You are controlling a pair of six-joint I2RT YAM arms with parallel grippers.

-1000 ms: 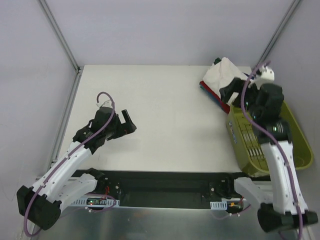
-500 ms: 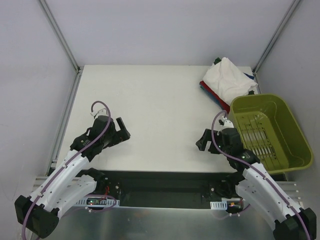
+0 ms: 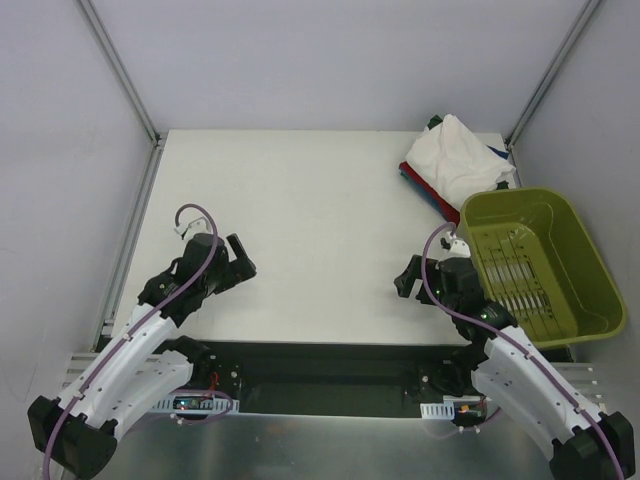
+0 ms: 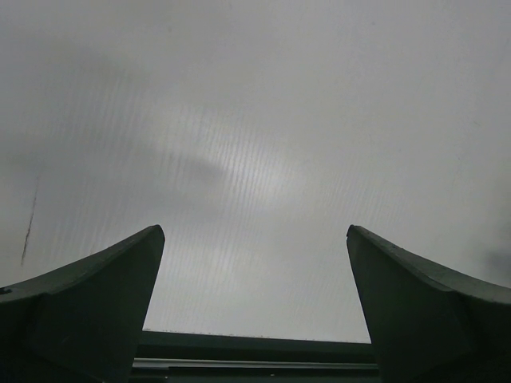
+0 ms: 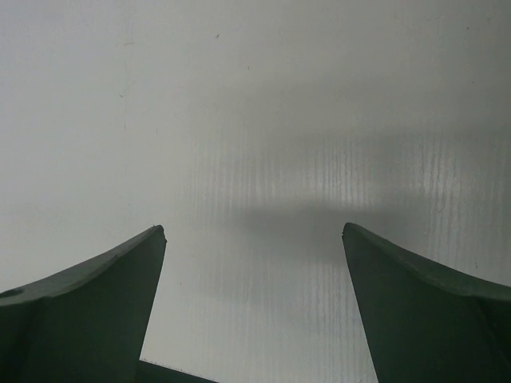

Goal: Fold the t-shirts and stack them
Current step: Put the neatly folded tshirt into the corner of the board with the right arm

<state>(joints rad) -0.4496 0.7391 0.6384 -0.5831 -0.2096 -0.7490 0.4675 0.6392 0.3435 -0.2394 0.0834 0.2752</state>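
Plainly, your shirts (image 3: 455, 165) lay piled at the far right corner, nearer your right claw (image 3: 408, 280) than your left claw (image 3: 242, 256), both gaping and empty.

L gripper (image 3: 242, 258) & R gripper (image 3: 405, 279) sit over table (image 3: 320, 200) near its front edge, well apart. Basket (image 3: 540, 225) on table, just right of R fingers (image 5: 415, 303). T-shirt stack (image 3: 455, 165) beyond them, far-right corner, against basket's far rim.
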